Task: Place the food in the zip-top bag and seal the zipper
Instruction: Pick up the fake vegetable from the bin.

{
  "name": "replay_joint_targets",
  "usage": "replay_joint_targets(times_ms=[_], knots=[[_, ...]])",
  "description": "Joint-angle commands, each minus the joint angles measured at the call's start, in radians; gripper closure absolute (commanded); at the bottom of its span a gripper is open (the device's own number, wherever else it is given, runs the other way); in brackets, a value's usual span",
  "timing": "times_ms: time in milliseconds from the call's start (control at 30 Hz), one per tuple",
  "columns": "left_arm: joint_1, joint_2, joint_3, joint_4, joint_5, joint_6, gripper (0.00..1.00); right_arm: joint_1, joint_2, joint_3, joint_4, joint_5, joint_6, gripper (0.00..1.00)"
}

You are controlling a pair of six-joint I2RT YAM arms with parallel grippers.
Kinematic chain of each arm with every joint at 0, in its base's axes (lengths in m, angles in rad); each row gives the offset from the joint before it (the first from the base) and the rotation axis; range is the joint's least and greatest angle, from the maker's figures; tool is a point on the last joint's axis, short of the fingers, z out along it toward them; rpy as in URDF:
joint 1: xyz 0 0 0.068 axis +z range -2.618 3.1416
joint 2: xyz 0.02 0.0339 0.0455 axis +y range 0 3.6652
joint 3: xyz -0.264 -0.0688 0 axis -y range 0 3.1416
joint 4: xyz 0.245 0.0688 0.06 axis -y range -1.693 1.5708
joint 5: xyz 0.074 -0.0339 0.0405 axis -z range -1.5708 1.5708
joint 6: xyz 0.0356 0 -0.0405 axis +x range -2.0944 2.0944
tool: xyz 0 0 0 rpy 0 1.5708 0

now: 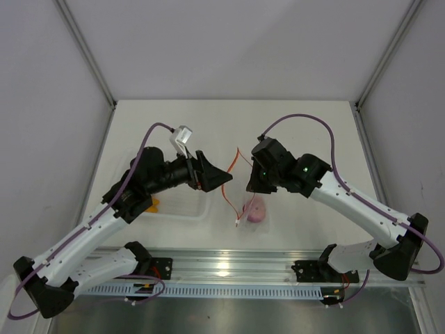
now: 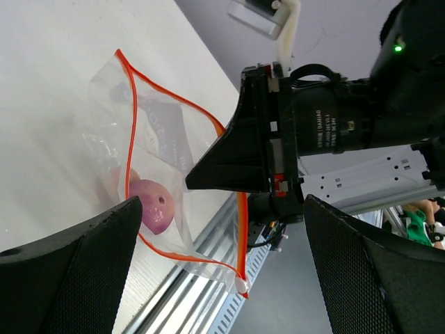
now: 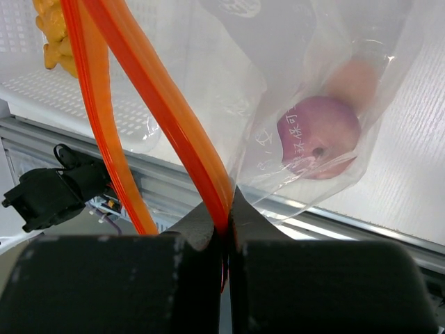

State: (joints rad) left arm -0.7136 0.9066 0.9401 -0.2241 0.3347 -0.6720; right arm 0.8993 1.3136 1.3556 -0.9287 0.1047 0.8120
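The round purple piece (image 1: 255,211) lies inside the zip-top bag (image 1: 245,209), in the bag's near end, which rests on the table (image 1: 313,132). Level with it to the left, the lumpy orange-yellow piece (image 1: 153,204) sits in a white basket (image 1: 195,216). Just beyond, the right gripper (image 3: 226,216) has its fingers clenched on the zipper (image 3: 160,104), holding the bag's mouth up. The left gripper (image 1: 217,174) faces that mouth with its fingers (image 2: 76,271) spread wide, touching nothing
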Motion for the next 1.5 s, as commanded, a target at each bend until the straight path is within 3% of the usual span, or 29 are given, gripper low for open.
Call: replay_joint_targets(times_ms=[0,233,333,400,667,733,867,1067,1267,1467], knots=[[-0.004,-0.040,-0.020,0.043,-0.045,0.025,0.01,-0.003,-0.037,-0.001,0.011,0.016,0.009,1.00],[0.019,-0.063,-0.009,-0.035,-0.129,0.014,0.01,-0.007,-0.040,-0.009,0.007,0.024,0.007,1.00],[0.052,-0.072,-0.001,-0.127,-0.229,-0.017,0.01,-0.011,-0.042,-0.013,-0.002,0.029,0.006,1.00],[0.097,-0.077,-0.004,-0.194,-0.290,-0.047,0.00,-0.014,-0.045,-0.015,-0.002,0.029,0.006,1.00],[0.333,-0.060,-0.003,-0.313,-0.304,-0.063,0.01,-0.023,-0.047,-0.015,-0.004,0.024,-0.007,1.00],[0.364,-0.042,0.015,-0.381,-0.379,-0.072,0.01,-0.025,-0.047,-0.015,-0.005,0.023,-0.011,1.00],[0.475,0.050,0.071,-0.491,-0.470,-0.072,0.01,-0.033,-0.048,-0.015,-0.009,0.018,-0.020,1.00],[0.641,0.199,0.094,-0.593,-0.454,-0.119,0.00,-0.045,-0.039,-0.018,0.005,0.000,-0.040,1.00],[0.661,0.342,0.111,-0.692,-0.600,-0.227,0.01,-0.048,-0.016,-0.024,0.008,-0.007,-0.056,1.00],[0.678,0.465,0.155,-0.693,-0.644,-0.239,0.01,-0.057,-0.013,-0.026,0.021,-0.020,-0.068,1.00]])
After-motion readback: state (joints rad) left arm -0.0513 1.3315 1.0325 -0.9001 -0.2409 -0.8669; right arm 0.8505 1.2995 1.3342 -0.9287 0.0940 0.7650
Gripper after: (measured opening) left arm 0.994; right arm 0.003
